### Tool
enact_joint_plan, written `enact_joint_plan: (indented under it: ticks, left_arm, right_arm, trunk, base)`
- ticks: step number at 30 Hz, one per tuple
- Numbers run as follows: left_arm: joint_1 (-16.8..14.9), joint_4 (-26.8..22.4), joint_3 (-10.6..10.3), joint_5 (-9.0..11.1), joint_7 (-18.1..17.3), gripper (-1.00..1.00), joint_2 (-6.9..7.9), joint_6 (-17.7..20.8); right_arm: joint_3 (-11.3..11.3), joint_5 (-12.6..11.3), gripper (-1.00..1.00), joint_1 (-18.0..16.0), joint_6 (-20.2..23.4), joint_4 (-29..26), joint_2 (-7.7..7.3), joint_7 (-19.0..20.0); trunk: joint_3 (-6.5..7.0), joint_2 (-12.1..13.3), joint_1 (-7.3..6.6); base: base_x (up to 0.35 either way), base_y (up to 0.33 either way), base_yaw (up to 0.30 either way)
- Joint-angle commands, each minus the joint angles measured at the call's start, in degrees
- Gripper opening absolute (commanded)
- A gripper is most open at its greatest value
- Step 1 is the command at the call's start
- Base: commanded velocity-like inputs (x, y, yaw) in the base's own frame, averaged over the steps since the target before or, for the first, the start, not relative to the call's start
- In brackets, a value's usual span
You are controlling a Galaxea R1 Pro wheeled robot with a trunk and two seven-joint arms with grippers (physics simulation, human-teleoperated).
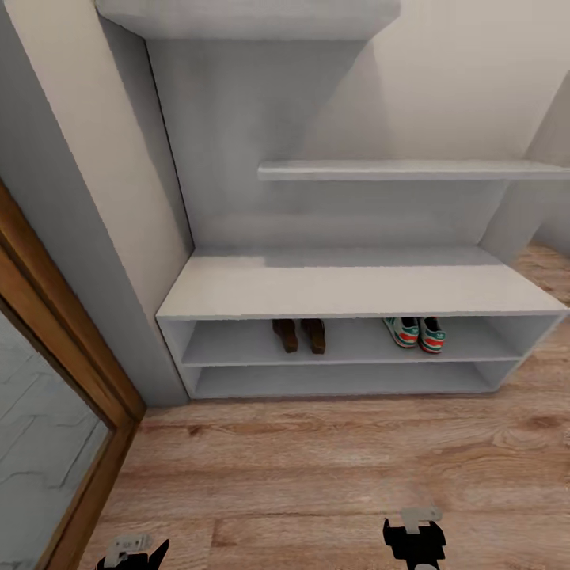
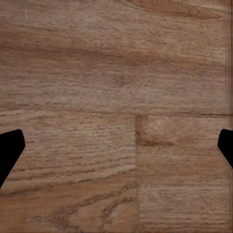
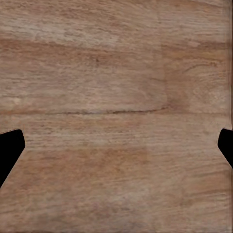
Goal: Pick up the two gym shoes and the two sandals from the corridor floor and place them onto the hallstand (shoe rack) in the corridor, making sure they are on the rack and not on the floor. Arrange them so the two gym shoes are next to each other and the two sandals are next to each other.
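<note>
Sitting paired on the hallstand (image 1: pixel 356 289)'s upper shelf, sandals (image 1: pixel 300 335) and gym shoes (image 1: pixel 416 333) look light, graspable at stiff heels; both grippers' fingers (image 2: pixel 9 150) (image 3: pixel 9 150) spread wide, empty.

Black fingers (image 2: pixel 10 153) on both wrists; pale grey brackets (image 1: pixel 419 517) above.

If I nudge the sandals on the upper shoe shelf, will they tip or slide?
The sandals look low and flat-soled, so they will probably slide, not tip. The leather likely flexes if pinched. They stand near the front edge, under the hallstand top, so reach looks tight.
</note>
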Motion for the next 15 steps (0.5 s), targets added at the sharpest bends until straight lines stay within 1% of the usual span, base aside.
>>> enact_joint_plan:
  ticks: [1,4,7,15]
  left_arm:
    - [0.0,0.1,0.5,-0.6,0.3,1.00,-0.04,-0.3]
    - [0.0,0.2,0.5,-0.6,0.4,1.00,-0.07,-0.3]
    - [0.0,0.2,0.5,-0.6,0.5,1.00,-0.11,-0.3]
    - [0.0,0.2,0.5,-0.6,1.6,1.00,-0.15,-0.3]
  right_arm:
    - [-0.4,0.6,1.00,0.0,-0.1,0.1,0.18,-0.2]
    - [-0.4,0.6,1.00,0.1,-0.1,0.1,0.23,-0.2]
    - [-0.4,0.6,1.00,0.1,-0.1,0.1,0.26,-0.2]
    - [-0.3,0.8,1.00,1.5,-0.1,0.2,0.25,-0.2]
  trunk:
    - [0.14,0.4,-0.23]
    - [0.68,1.6,-0.89]
    - [1.22,2.8,-1.55]
    - [2.65,6.0,-3.31]
  base:
    - [0.000,0.000,-0.248]
    - [0.000,0.000,-0.165]
    - [0.000,0.000,-0.084]
    - [0.000,0.000,-0.015]
